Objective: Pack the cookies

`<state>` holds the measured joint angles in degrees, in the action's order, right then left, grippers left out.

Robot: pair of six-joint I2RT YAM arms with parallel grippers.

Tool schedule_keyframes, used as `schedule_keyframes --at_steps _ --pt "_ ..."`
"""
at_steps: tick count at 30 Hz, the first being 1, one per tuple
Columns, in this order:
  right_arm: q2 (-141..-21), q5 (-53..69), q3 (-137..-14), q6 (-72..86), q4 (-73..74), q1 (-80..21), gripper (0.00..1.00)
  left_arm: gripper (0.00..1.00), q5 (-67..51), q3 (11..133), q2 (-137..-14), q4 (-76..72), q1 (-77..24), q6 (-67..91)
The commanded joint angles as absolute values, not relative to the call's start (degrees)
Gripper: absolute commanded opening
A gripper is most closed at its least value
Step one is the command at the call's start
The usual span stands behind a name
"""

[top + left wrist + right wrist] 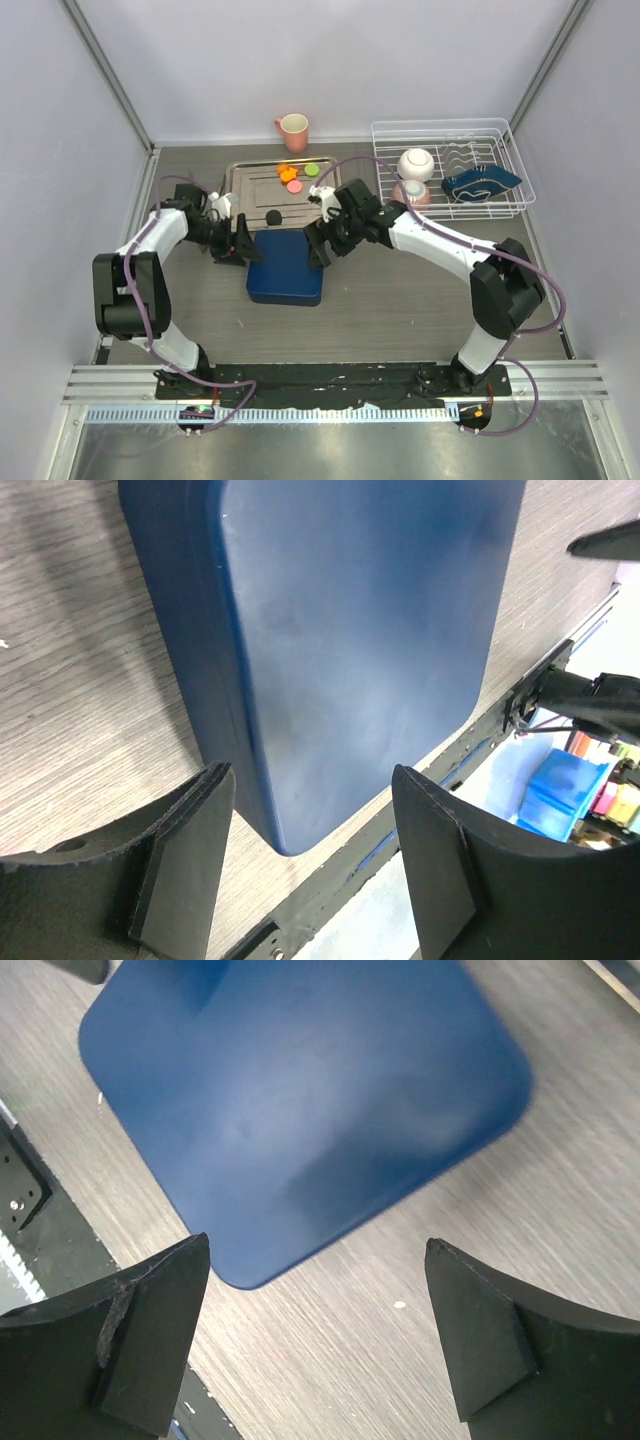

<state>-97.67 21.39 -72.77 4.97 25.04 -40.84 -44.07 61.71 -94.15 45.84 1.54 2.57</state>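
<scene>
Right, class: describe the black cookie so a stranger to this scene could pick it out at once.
Find the metal tray mid-table, behind the dark blue box. Toward its near edge lies the black cookie, alone; the orange, pink and green cookies cluster at the tray's far side.

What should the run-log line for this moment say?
left claw open, at blue box | right claw open, at blue box | cookies on tray, unpacked | nothing held
</scene>
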Motion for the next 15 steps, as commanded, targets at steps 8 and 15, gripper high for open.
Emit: schedule_keyframes --at_steps 8,15 --pt "-88.51 -3.49 -83.14 -5.34 29.97 -35.42 0.95 0.73 -39.47 66.44 -77.37 41.68 1.32 0.26" --pt "-83.85 -10.1 -83.68 -7.12 23.92 -29.98 0.98 0.82 -23.66 62.76 -64.88 26.48 1.32 3.33"
